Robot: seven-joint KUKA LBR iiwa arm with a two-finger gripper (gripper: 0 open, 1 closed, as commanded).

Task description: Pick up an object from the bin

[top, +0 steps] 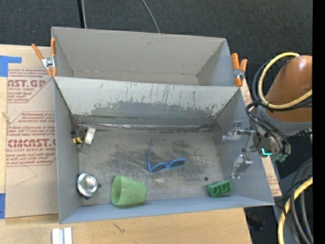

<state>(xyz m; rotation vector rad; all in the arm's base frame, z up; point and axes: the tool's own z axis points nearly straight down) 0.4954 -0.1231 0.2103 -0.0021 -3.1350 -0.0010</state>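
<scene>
jaws look spread apart with nothing between them, gripper (237,150) hanging by the right wall of the bin (152,103). closest thing is a small green block (219,189) in the near right corner. blue glasses (165,162) mid-floor, green cup (127,190) and silver cap (87,184) near left.

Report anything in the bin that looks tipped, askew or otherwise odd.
The green cup lies tipped on its side by the near wall of the bin, not upright. The blue sunglasses in the middle of the floor lie with one arm swung open toward the back wall. Nothing looks spilled or broken.
</scene>
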